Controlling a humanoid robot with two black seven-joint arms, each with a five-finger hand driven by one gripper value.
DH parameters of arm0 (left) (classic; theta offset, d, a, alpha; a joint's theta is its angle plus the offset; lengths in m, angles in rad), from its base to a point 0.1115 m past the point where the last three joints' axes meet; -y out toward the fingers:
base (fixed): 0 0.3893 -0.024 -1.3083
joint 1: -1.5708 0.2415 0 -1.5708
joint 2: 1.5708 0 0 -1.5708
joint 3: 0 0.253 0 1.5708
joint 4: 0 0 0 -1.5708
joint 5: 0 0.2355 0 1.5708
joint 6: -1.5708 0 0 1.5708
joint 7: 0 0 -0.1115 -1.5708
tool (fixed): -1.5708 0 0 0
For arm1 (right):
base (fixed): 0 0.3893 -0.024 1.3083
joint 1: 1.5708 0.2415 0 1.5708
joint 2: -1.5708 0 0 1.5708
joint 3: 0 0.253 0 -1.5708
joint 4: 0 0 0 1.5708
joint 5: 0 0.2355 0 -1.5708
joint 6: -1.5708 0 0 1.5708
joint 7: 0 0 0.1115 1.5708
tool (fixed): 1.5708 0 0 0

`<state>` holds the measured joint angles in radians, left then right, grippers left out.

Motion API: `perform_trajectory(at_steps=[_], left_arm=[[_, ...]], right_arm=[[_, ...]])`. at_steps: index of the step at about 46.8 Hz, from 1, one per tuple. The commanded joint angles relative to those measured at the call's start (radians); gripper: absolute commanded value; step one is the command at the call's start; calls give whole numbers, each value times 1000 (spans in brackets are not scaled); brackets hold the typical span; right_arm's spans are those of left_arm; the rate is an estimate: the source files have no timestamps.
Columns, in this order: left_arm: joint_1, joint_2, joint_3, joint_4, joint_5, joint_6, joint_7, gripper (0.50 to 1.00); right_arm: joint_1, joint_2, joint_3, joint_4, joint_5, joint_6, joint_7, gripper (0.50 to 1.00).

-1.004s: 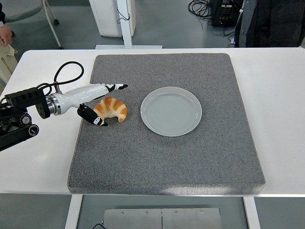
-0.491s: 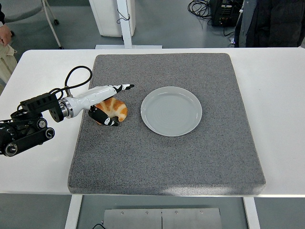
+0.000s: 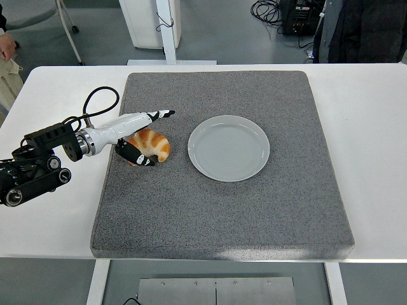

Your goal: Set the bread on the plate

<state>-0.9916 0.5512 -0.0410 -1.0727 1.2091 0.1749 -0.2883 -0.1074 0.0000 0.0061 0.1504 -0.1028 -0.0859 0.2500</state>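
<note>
1. No brand, label or readable writing can be made out on anything on the table.

2. One grey mat (image 3: 222, 190) is laid on the white table (image 3: 375, 159); it serves as the landmark here. It covers most of the table's middle.

3. One bread (image 3: 152, 145), a golden croissant, is counted. It lies on the mat's left part, just inside the mat's left edge and somewhat toward its far side.

4. One plate (image 3: 228, 148), round, pale grey and bare, is counted. It rests on the mat near its centre, to the right of the bread and apart from it, with a strip of mat between them.

5. One robot arm is seen, with its left hand (image 3: 135, 135) brought in over the mat's left edge. The black wrist housing and a looped cable (image 3: 95, 101) lie off the mat, on the bare table to its left.

6. The hand is spread wide about the bread: one long finger (image 3: 156, 115) is stretched over the far side of the bread, and the dark thumb is curled against its near left side. The bread lies between them and remains resting on the mat.

7. Past the mat's far side, beyond the table, parts of two people are seen: a hand (image 3: 7, 46) at the upper left and a dark coat (image 3: 369, 28) at the upper right.
</note>
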Motion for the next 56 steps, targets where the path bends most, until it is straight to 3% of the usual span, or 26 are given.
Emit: perform_trajectory(at_steps=[1, 16, 24, 27, 32, 38, 42, 56], left_arm=[[1, 3, 0, 4, -2, 1, 0, 992], [4, -2, 13, 11, -25, 37, 0, 971], [2, -5, 13, 23, -22, 43, -2, 846], [4, -5, 15, 25, -17, 46, -2, 756], [4, -5, 15, 25, -17, 46, -2, 672], [5, -5, 15, 25, -19, 46, -2, 616], [13, -5, 13, 25, -20, 44, -2, 500], [-1, 3, 13, 22, -28, 41, -15, 500]], right_arm=[[0, 0, 0, 0, 0, 0, 0, 1000], [0, 0, 0, -2, 0, 0, 0, 1000], [0, 0, 0, 0, 0, 0, 0, 1000], [0, 0, 0, 0, 0, 0, 0, 1000], [0, 0, 0, 0, 0, 0, 0, 1000], [0, 0, 0, 0, 0, 0, 0, 1000], [0, 0, 0, 0, 0, 0, 0, 1000], [0, 0, 0, 0, 0, 0, 0, 1000]])
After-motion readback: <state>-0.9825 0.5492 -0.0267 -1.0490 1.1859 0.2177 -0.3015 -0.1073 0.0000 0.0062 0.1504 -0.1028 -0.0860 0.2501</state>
